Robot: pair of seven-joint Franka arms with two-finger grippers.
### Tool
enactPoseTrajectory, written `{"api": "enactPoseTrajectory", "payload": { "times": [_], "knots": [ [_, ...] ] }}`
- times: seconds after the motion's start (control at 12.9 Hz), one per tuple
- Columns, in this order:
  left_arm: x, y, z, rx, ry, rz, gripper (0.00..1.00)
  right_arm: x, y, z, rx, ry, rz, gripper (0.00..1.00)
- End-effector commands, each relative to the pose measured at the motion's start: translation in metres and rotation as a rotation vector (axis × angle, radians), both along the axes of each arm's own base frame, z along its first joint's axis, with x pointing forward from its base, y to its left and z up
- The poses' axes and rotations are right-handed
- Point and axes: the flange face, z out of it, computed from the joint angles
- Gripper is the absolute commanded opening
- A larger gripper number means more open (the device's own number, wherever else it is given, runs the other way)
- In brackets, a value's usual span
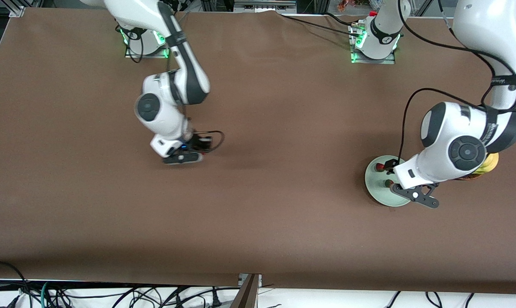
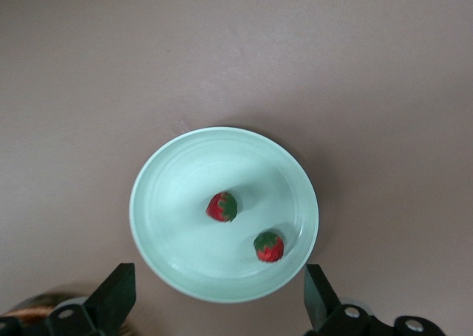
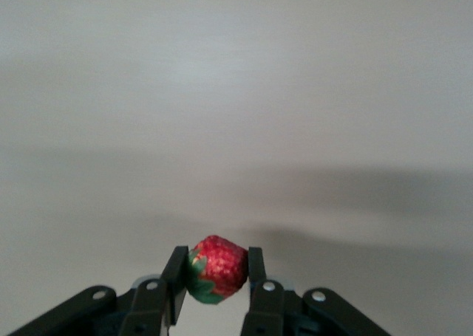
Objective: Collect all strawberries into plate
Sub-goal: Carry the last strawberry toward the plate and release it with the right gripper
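Observation:
The pale green plate [image 1: 376,193] lies toward the left arm's end of the table. Two strawberries [image 1: 381,166] [image 1: 388,183] rest in it. In the left wrist view the plate [image 2: 166,203] holds one strawberry [image 2: 222,207] near its middle and another [image 2: 269,246] closer to the rim. My left gripper [image 2: 218,306] hangs open over the plate [image 1: 392,174], with nothing between its fingers. My right gripper [image 3: 216,273] is shut on a third strawberry [image 3: 218,266], held above bare table near the table's middle, where the right arm's hand [image 1: 172,145] shows.
A brown wicker basket [image 1: 469,176] with yellow fruit [image 1: 490,163] stands beside the plate, mostly hidden under the left arm. Its edge [image 2: 33,306] shows in the left wrist view. Brown tabletop spreads between the two arms.

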Motion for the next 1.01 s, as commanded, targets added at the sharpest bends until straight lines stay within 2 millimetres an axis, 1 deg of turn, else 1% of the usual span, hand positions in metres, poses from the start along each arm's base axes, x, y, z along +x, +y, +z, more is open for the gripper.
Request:
{"api": "enactPoseTrajectory", "payload": {
  "times": [0.0, 0.08, 0.15, 0.23, 0.31, 0.39, 0.46, 0.54, 0.62, 0.7, 0.93],
  "knots": [
    [0.002, 0.001, -0.002, 0.004, 0.018, -0.005, 1.0, 0.011, 0.102, -0.014, 0.134, 0.048, -0.132, 0.21],
    [0.002, 0.001, -0.002, 0.004, 0.018, -0.005, 1.0, 0.009, 0.13, -0.012, 0.186, 0.058, -0.184, 0.22],
    [0.002, -0.001, -0.002, 0.005, 0.018, -0.006, 1.0, 0.008, 0.153, -0.011, 0.238, 0.045, -0.23, 0.25],
    [0.002, -0.001, -0.002, 0.005, 0.018, -0.006, 1.0, -0.001, 0.177, -0.013, 0.29, 0.039, -0.263, 0.26],
    [0.002, -0.001, -0.002, 0.005, 0.02, -0.008, 1.0, -0.011, 0.197, -0.018, 0.333, 0.024, -0.294, 0.29],
    [0.002, 0.002, -0.002, 0.005, 0.02, -0.003, 1.0, -0.018, 0.211, -0.023, 0.371, 0.011, -0.333, 0.29],
    [0.002, 0.002, -0.002, 0.005, 0.02, -0.003, 1.0, -0.029, 0.228, -0.026, 0.41, 0.019, -0.38, 0.35],
    [0.002, 0.001, -0.002, 0.005, 0.02, -0.005, 1.0, -0.043, 0.243, -0.027, 0.452, 0.023, -0.445, 0.47],
    [0.002, 0.001, -0.002, 0.005, 0.02, -0.003, 1.0, -0.052, 0.251, -0.025, 0.482, -0.008, -0.478, 0.69],
    [0.002, -0.001, -0.002, 0.005, 0.02, -0.006, 1.0, -0.055, 0.255, -0.021, 0.491, -0.03, -0.466, 1.0],
    [0.002, -0.002, 0.004, 0.005, 0.01, -0.006, 1.0, -0.05, 0.252, -0.02, 0.485, -0.031, -0.467, 1.0]
  ]
}}
